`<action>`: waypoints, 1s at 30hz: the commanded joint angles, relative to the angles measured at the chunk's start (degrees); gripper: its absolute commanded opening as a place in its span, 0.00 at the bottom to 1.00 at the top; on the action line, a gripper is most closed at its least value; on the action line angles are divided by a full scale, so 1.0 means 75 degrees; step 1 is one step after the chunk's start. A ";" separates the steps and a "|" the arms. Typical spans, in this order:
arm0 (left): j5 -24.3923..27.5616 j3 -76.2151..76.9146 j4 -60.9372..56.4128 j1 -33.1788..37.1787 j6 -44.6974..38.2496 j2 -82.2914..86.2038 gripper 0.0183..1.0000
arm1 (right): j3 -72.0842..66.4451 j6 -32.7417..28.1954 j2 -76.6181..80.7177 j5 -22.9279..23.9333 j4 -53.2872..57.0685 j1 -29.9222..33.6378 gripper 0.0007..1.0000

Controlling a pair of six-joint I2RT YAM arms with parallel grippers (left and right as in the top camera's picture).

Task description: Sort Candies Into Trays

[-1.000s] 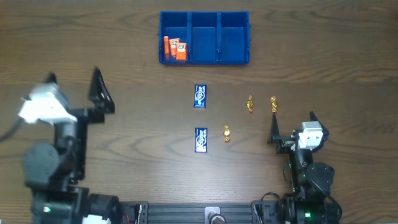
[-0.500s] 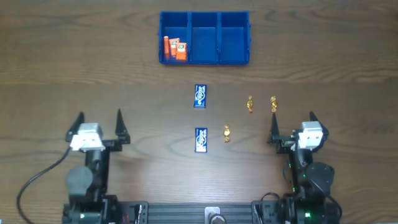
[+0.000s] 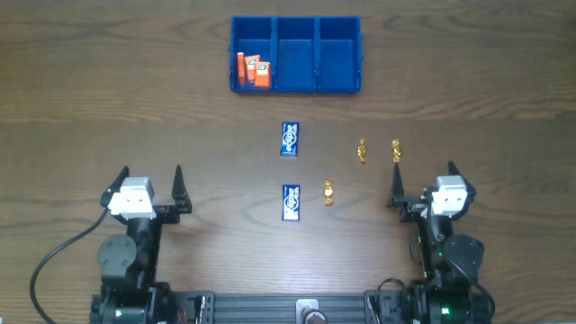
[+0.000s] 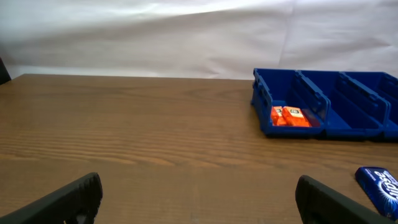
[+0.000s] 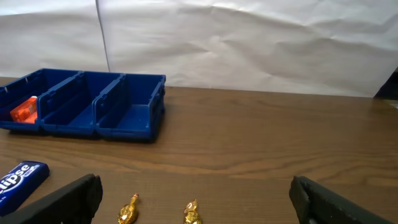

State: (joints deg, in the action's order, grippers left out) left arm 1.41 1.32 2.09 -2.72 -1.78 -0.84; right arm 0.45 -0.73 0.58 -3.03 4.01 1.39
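Observation:
A blue three-compartment tray [image 3: 296, 86] stands at the far middle of the table, with orange candies [image 3: 253, 71] in its left compartment; the tray [image 4: 323, 112] and orange candies [image 4: 290, 116] also appear in the left wrist view. Two blue-wrapped candies lie on the wood, one farther [image 3: 290, 139] and one nearer [image 3: 291, 201]. Three gold-wrapped candies [image 3: 362, 150] [image 3: 395, 149] [image 3: 328, 192] lie to their right. My left gripper [image 3: 148, 177] rests open near the front left, holding nothing. My right gripper [image 3: 421, 180] stands open at the front right, just short of the gold candies [image 5: 129, 210].
The tray's middle compartment [image 3: 295, 56] and right compartment [image 3: 339, 56] hold nothing. A white backdrop [image 5: 249, 43] rises behind the table's far edge. Bare wood [image 3: 117, 99] spreads across the left half of the table.
My left arm has dropped back from a raised pose to a low rest at the front left, its gripper open. The right arm and the candies have not moved.

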 commanded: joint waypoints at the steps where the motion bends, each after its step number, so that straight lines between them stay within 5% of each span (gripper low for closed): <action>1: -0.0041 -0.0137 0.0321 0.0012 -0.0111 0.0047 1.00 | 0.0000 -0.0114 -0.0055 -0.0012 0.0058 0.0038 1.00; 13: -0.0041 -0.0137 0.0321 0.0012 -0.0111 0.0047 1.00 | 0.0000 -0.0047 -0.0055 -0.0688 -0.0667 0.0032 1.00; 17: -0.0041 -0.0137 0.0318 0.0012 -0.0111 0.0047 1.00 | 0.0224 0.2742 0.0210 -0.1437 -0.1833 0.0023 1.00; 19: -0.0041 -0.0137 0.0318 0.0012 -0.0111 0.0047 1.00 | 0.1067 0.3130 0.0950 -0.2570 -0.1874 0.0023 1.00; 26: -0.0041 -0.0137 0.0318 0.0012 -0.0111 0.0047 1.00 | 0.5211 0.2521 0.4389 -0.4552 0.1070 -0.0020 1.00; 30: -0.0041 -0.0137 0.0321 0.0012 -0.0111 0.0047 1.00 | 0.7402 0.2031 0.6309 -0.4543 0.3203 -0.0641 1.00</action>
State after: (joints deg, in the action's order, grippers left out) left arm 1.50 1.45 2.33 -2.72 -1.78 -0.89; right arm 44.34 17.89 37.15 -32.45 19.62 0.47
